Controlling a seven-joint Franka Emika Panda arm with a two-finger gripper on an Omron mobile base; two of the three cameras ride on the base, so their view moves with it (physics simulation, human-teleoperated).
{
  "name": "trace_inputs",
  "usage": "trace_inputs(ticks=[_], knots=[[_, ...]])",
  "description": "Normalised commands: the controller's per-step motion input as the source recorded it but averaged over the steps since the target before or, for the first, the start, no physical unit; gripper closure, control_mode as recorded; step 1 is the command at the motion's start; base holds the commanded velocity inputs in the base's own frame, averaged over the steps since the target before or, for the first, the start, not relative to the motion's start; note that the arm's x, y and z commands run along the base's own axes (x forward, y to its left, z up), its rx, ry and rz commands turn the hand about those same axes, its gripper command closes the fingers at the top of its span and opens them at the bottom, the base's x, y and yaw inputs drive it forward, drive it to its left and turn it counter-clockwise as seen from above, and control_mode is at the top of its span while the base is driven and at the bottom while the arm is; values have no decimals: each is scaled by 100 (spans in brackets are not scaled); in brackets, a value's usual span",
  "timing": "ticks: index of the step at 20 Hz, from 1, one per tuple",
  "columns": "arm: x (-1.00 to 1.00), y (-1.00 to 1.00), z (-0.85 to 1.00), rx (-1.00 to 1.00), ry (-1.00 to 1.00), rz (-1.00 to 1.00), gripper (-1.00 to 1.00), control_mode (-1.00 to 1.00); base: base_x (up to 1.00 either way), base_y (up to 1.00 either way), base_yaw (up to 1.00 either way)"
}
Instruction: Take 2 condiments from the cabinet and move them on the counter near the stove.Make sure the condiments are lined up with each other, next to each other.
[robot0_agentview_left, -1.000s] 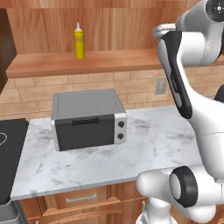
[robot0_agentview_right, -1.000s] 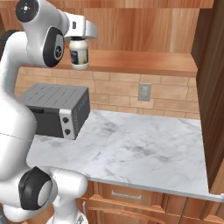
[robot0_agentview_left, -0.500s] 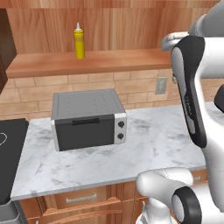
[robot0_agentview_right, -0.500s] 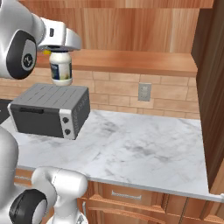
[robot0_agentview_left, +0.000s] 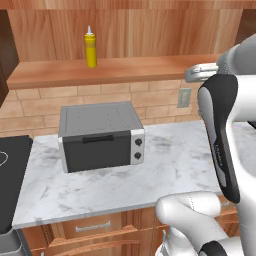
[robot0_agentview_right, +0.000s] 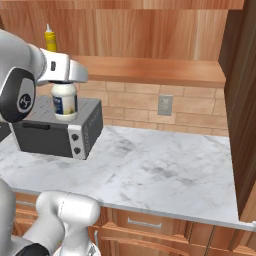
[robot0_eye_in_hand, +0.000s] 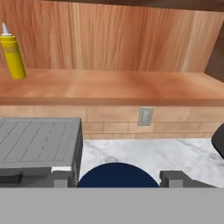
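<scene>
My gripper (robot0_agentview_right: 65, 86) is shut on the short white jar (robot0_agentview_right: 65, 101), holding it near its dark blue lid (robot0_eye_in_hand: 116, 176). The jar hangs in the air below the cabinet shelf (robot0_agentview_right: 150, 70), over the counter (robot0_agentview_right: 150, 170) near the right end of the toaster oven. In the hand view the lid sits between the two fingertips (robot0_eye_in_hand: 175, 178). The yellow squeeze bottle (robot0_agentview_left: 90, 48) (robot0_agentview_right: 50, 39) (robot0_eye_in_hand: 12, 54) stands upright on the cabinet shelf (robot0_agentview_left: 110, 70) at the left. The stove (robot0_agentview_left: 10, 175) is at the far left of the counter (robot0_agentview_left: 175, 160).
A grey toaster oven (robot0_agentview_left: 100, 135) (robot0_agentview_right: 55, 132) stands on the counter against the brick wall, between the stove and the bare marble at right. A wall outlet (robot0_agentview_right: 165, 105) is on the bricks. A dark wooden panel (robot0_agentview_right: 242, 110) closes the right end.
The gripper has carried the jar left and downward, from shelf height to below the shelf beside the toaster oven. The yellow bottle has stayed put.
</scene>
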Motion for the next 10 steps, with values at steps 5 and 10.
trace_inputs(ticks=[5, 10], knots=[[-1, 7, -47, 0, 0, 0, 100, -100, 0, 0, 0], [0, 3, -43, 0, 0, 2, 100, -100, 0, 0, 0]])
